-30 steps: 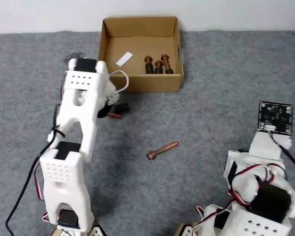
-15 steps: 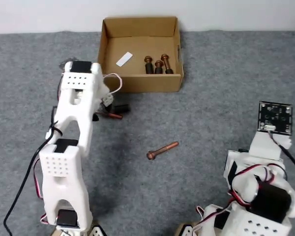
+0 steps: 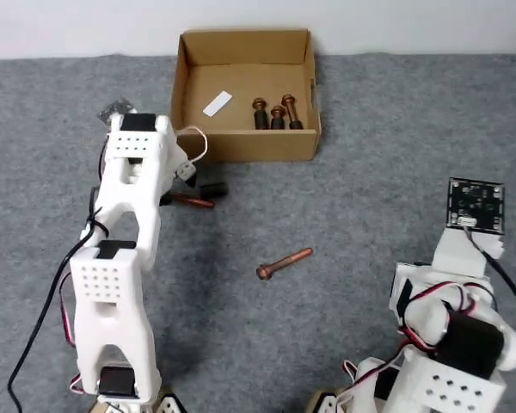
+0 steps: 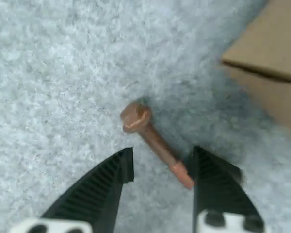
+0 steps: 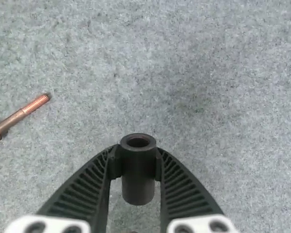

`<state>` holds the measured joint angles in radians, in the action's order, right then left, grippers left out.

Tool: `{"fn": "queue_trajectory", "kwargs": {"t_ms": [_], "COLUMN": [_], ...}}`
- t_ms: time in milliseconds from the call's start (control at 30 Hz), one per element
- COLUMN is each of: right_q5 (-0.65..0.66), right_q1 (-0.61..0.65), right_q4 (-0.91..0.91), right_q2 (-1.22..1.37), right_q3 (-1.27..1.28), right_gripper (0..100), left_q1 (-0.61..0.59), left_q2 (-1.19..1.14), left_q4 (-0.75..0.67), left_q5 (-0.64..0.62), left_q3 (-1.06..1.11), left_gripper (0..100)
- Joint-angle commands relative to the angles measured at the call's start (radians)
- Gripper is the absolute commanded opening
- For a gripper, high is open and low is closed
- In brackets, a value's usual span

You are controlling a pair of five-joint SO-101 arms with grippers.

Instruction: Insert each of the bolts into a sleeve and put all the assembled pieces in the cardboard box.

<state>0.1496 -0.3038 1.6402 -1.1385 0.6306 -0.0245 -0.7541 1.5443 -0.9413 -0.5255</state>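
Observation:
A copper bolt (image 4: 146,132) lies on the grey carpet just in front of the cardboard box (image 3: 245,144), near its front left corner. My left gripper (image 4: 162,153) is open and low over this bolt (image 3: 194,200), and the threaded tip almost touches one finger. A second bolt (image 3: 284,262) lies loose in the middle of the carpet and also appears in the right wrist view (image 5: 19,118). My right gripper (image 5: 137,155) is shut on a black sleeve (image 5: 138,167), held upright with its bore facing the camera. Three assembled pieces (image 3: 275,113) stand inside the box.
A white slip of paper (image 3: 217,103) lies in the box. The box's corner (image 4: 266,58) rises close beside the left gripper. The right arm's body (image 3: 451,335) fills the near right corner. Open carpet surrounds the middle bolt.
The left arm has drawn back to the left, away from the box corner, uncovering more of the bolt beneath it. The right arm shifted slightly.

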Motion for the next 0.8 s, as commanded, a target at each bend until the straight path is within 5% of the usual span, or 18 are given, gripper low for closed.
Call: {"fn": "queue_trajectory", "kwargs": {"t_ms": [0, 233, 433, 767], "right_q5": [0.0, 0.0, 0.0, -0.003], "right_q1": [-0.005, -0.005, -0.005, -0.002], "right_q4": [-0.025, -0.025, -0.025, -0.025], "right_q2": [-0.002, -0.002, -0.007, -0.007], "right_q3": [-0.009, -0.009, -0.011, -0.083], "right_gripper": [0.9, 0.9, 0.9, 0.9], "left_q1": [-0.009, -0.028, -0.075, 0.008], "left_q2": [-0.026, -0.104, -0.167, -0.081], "left_q4": [-0.011, -0.023, 0.029, 0.212], "left_q5": [0.002, -0.005, -0.025, -0.026], "left_q3": [-0.038, -0.088, -0.168, -0.305], "left_gripper": [20, 19, 0, 0]}}
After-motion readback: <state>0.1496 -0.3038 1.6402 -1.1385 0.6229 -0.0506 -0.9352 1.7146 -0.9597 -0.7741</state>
